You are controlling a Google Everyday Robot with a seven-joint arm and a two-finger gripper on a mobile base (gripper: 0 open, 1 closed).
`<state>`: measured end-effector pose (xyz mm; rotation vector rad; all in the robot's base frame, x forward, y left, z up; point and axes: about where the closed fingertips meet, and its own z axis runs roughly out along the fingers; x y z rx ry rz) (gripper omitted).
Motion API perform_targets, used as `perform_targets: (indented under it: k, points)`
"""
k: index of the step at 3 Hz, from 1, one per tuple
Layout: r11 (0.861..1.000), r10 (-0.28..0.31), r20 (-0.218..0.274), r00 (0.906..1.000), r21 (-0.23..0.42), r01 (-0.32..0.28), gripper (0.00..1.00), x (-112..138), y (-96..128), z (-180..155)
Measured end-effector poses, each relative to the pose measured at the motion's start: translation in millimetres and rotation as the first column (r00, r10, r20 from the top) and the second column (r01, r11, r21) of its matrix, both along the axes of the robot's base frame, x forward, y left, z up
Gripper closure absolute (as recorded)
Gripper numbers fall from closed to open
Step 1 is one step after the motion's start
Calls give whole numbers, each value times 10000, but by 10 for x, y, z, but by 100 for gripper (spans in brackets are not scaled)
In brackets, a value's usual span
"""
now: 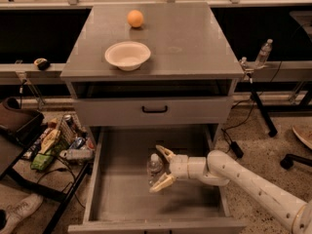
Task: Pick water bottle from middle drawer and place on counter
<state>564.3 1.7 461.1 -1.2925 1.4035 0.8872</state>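
The grey counter of the drawer cabinet is pictured carrying two things. A white bowl is set upright near its front left. An orange is placed behind the bowl, close to the back edge, and the two are kept apart. Below, the middle drawer is shown open, and a water bottle is stood upright near the middle of its flat grey floor. The gripper is held low inside the drawer, reaching in from the right. Its fingers are spread to either side of the bottle; whether the bottle is touched cannot be told.
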Motion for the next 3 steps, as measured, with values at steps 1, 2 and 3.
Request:
perform_targets:
  k: [1,2,3]
  points:
    - [9969,695,-1000,9926,440,-653,27,27,256,-125]
    - [9923,1129,-1749,9781,702,-1019,50,67,376,-163]
    - [9909,1226,-2445,9619,850,-1047,73,89,322,-47]
